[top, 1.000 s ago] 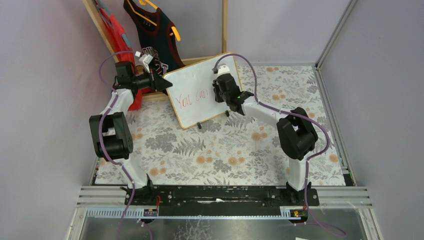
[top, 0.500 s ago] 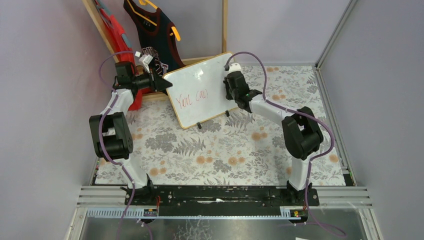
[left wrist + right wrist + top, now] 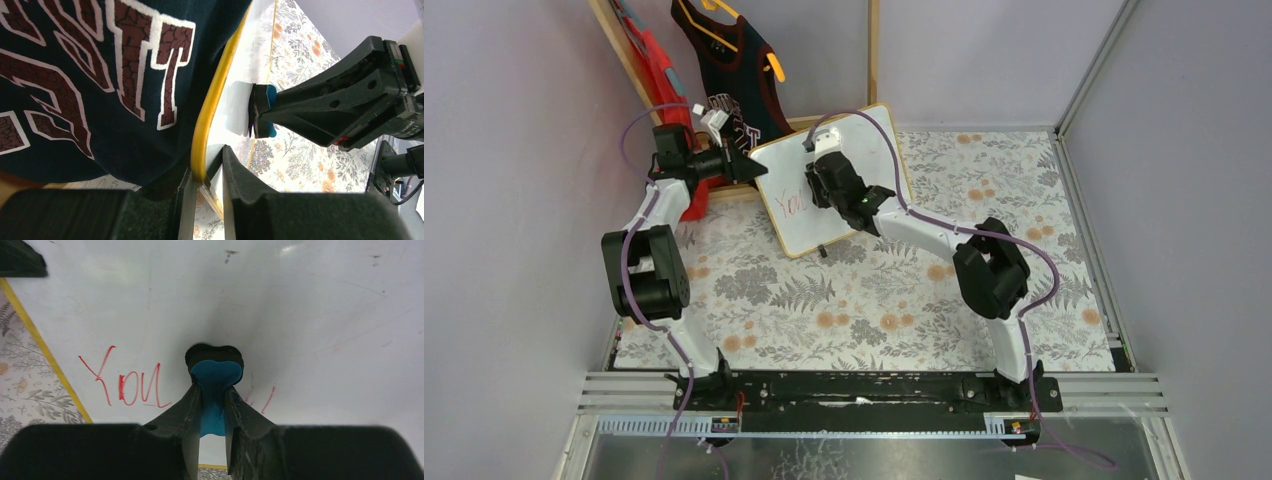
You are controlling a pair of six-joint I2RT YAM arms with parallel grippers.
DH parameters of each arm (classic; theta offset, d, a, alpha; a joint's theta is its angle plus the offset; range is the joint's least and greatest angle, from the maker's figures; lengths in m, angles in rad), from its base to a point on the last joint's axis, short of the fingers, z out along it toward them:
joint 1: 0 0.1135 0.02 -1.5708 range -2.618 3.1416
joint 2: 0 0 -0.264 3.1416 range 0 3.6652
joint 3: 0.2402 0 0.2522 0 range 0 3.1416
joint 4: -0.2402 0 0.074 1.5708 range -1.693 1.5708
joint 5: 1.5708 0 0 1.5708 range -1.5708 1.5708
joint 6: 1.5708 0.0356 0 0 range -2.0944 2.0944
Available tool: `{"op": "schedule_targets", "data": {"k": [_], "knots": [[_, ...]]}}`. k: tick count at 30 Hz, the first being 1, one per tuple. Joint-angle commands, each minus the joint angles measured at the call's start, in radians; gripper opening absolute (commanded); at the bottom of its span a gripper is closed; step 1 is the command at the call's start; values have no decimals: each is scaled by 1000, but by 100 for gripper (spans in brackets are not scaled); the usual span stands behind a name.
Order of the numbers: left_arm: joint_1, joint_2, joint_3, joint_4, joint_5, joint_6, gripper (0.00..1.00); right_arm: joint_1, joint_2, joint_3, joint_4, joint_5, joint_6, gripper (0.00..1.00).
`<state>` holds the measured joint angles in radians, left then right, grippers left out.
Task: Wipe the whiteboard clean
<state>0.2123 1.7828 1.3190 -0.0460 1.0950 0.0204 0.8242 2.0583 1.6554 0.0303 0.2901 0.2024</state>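
Mid-wipe on the whiteboard (image 3: 879,150)
Upper centre, my left claw (image 3: 205,175) pinches its frame; my right claw (image 3: 214,385), clamping a blue eraser (image 3: 215,370), presses mid-board. Red "YOU" (image 3: 125,385), lower left, awaits wiping.

The floral-patterned table (image 3: 844,300) carries the whiteboard (image 3: 786,175) — propped on small black feet (image 3: 822,251), it seems — near its far-left corner.

One whiteboard (image 3: 796,225) on one worktop (image 3: 864,300). Two robot arms, a left arm (image 3: 646,265) and a right arm (image 3: 989,275), each with two fingers: the left fingers (image 3: 250,200) and the right fingers (image 3: 187,415), four in all. One blue eraser (image 3: 215,375). Two garments: one dark jersey (image 3: 734,70) and one red top (image 3: 656,70). One whole red word (image 3: 127,385) and two short red strokes (image 3: 269,399).
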Motion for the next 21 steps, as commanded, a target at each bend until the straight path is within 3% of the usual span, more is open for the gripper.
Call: {"op": "schedule_targets", "data": {"k": [1,11,21], "knots": [[4,1,-41,-30,-123,109,0,25,35,84,20,-27,19,0],[3,1,-49,-30,-127,116,0,6,42,55,-3,89,-52,0],[4,3,-42,-33,-129,118,0,-138,-73,-123,29,106,-43,0]]}}
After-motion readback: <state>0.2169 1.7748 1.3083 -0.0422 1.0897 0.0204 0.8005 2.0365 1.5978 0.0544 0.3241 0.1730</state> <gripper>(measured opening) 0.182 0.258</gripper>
